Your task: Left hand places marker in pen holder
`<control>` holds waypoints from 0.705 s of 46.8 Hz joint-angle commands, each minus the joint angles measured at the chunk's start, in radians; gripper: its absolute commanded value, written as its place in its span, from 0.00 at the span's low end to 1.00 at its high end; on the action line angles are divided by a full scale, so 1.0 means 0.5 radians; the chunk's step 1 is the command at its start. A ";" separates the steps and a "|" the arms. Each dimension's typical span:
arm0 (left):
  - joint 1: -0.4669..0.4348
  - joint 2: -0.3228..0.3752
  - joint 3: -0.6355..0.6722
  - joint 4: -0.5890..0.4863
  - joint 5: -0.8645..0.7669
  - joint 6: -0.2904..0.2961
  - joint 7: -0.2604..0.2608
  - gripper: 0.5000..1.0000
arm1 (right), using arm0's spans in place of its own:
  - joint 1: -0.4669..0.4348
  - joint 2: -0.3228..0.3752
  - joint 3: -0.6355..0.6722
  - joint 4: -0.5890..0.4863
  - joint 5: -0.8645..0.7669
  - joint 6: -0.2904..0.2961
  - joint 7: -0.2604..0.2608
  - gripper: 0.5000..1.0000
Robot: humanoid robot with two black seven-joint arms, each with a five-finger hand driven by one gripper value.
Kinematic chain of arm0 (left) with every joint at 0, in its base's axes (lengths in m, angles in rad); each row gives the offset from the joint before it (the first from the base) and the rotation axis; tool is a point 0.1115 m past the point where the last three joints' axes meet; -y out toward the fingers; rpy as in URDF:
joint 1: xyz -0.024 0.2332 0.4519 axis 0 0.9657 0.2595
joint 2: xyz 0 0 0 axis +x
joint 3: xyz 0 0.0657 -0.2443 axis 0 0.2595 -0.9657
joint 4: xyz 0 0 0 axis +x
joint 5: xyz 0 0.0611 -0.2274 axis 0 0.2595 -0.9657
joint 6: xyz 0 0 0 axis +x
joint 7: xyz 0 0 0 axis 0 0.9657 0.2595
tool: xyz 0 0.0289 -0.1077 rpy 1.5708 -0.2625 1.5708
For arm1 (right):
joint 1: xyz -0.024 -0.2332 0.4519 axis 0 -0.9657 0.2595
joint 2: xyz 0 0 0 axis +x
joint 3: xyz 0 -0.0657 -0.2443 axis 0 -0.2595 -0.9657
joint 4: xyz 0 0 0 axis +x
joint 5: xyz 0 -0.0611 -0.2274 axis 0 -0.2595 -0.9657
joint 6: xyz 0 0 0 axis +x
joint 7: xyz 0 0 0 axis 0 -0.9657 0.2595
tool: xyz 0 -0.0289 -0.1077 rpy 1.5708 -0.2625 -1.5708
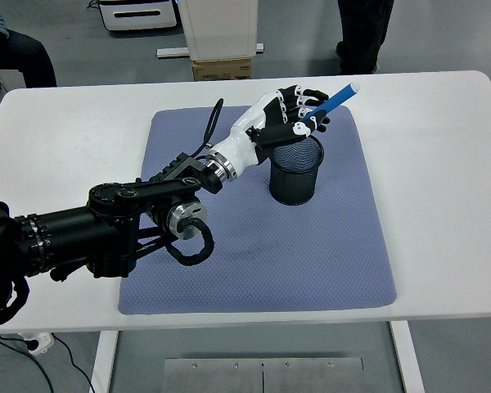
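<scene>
While the left robot hand clasps its lower barrel, the blue marker, seemingly light, rigid and slick, tilts above the black mesh pen holder on the bench.

- One blue marker, at the 12 o'clock side of the mat.
- One black mesh pen holder.
- One blue-grey mat.
- One white bench.
- One robot hand.
- One cardboard box on the floor at 12 o'clock.
</scene>
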 commanded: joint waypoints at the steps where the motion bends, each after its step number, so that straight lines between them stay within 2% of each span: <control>1: 0.010 -0.008 0.000 0.005 0.000 0.000 0.000 0.00 | 0.000 0.000 0.000 0.001 0.000 0.000 0.000 1.00; 28: 0.032 -0.057 0.003 0.079 0.012 0.003 0.000 0.00 | 0.000 0.000 0.000 -0.002 0.000 0.000 0.000 1.00; 33: 0.035 -0.066 0.003 0.091 0.018 0.006 0.000 0.15 | 0.000 0.000 0.000 -0.002 0.000 0.000 0.000 1.00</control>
